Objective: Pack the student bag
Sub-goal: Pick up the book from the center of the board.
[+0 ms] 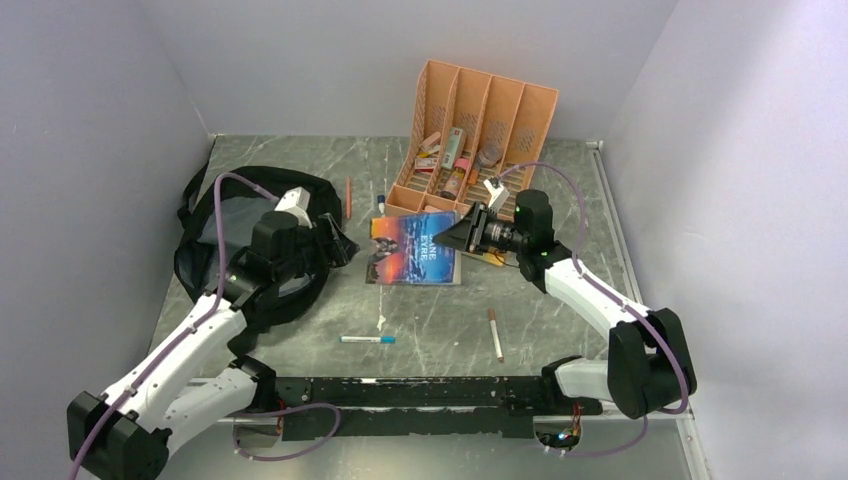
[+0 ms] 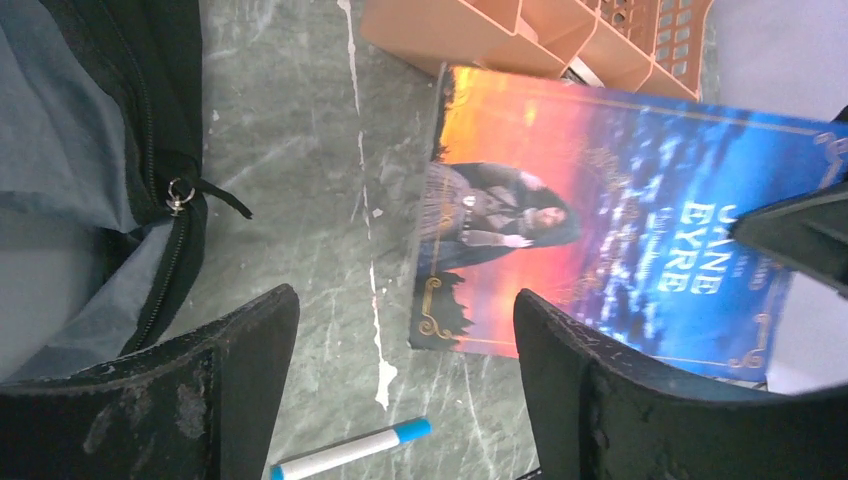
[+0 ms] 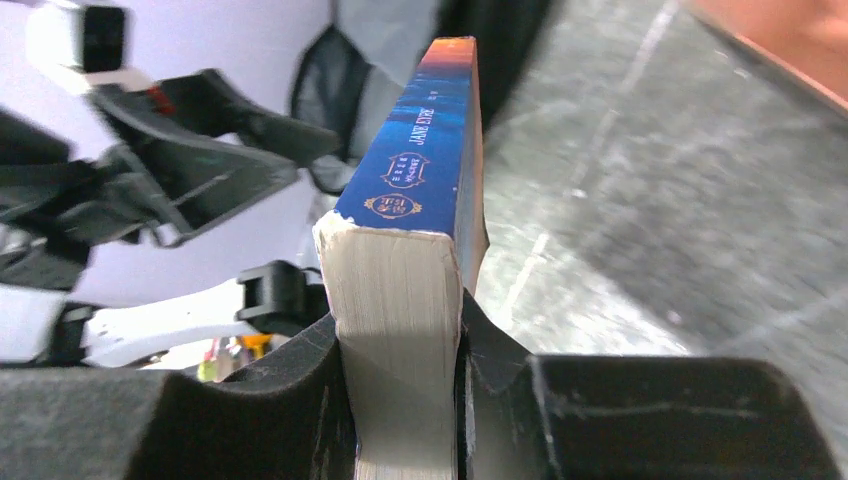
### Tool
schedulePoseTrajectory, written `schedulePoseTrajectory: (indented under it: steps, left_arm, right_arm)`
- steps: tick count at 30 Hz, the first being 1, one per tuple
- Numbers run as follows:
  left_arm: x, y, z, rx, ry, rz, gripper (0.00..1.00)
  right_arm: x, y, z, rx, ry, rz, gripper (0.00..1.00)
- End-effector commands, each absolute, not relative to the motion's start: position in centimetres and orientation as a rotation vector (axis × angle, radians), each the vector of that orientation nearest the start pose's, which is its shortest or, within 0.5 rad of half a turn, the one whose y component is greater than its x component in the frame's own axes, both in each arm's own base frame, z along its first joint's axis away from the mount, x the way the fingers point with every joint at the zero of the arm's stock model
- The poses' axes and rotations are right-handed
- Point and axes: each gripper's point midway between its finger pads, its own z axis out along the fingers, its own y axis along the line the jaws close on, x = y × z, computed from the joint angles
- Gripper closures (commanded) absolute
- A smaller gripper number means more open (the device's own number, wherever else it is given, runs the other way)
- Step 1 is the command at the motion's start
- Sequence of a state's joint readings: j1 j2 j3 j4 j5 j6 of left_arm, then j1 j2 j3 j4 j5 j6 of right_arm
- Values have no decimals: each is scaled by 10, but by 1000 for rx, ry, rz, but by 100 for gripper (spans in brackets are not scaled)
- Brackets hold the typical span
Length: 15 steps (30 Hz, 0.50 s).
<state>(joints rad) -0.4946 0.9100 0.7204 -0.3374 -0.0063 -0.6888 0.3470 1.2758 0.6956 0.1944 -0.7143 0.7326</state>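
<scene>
The student bag [image 1: 215, 235] lies at the left of the table, a black backpack with its zip open and grey lining [image 2: 70, 130] showing. My left gripper [image 1: 340, 246] hovers at the bag's right edge, open [image 2: 405, 335] and holding nothing, with bare table between its fingers [image 2: 250, 360]. A "Jane Eyre" paperback [image 1: 413, 250] is held up over mid-table in front of the organizer. My right gripper [image 1: 455, 235] is shut on the book's right edge. In the right wrist view the book's page block [image 3: 400, 290] is pinched between the jaws [image 3: 400, 345].
An orange slotted desk organizer [image 1: 520, 110] with small items stands at the back. A blue-capped white marker [image 1: 367, 340] and a brown pen [image 1: 495, 335] lie near the front. A red pen [image 1: 348, 197] lies right of the bag. Grey walls close in three sides.
</scene>
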Motion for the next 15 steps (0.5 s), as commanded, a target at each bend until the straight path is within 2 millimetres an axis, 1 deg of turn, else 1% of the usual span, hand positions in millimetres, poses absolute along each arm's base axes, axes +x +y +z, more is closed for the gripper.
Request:
schedulePoseTrajectory:
  steps: [1, 2, 5, 8, 12, 15]
  left_arm:
    - [258, -166, 202, -94, 2124, -722, 17]
    - [259, -165, 210, -85, 2106, -726, 16]
    - [260, -162, 234, -47, 2043, -745, 12]
    - [258, -169, 262, 27, 1970, -813, 10]
    - [247, -181, 294, 116, 1861, -924, 8]
    - [239, -192, 307, 181, 1810, -1011, 7]
  right_arm:
    - [261, 262, 304, -389, 1701, 1626, 100]
    - [257, 262, 317, -416, 1644, 1655, 100]
    - [244, 262, 339, -434, 1563, 1743, 100]
    - [234, 260, 351, -441, 1508, 1797, 100]
    - [219, 257, 364, -480, 1429, 1863, 100]
    - [208, 254, 373, -517, 1361, 1920, 100]
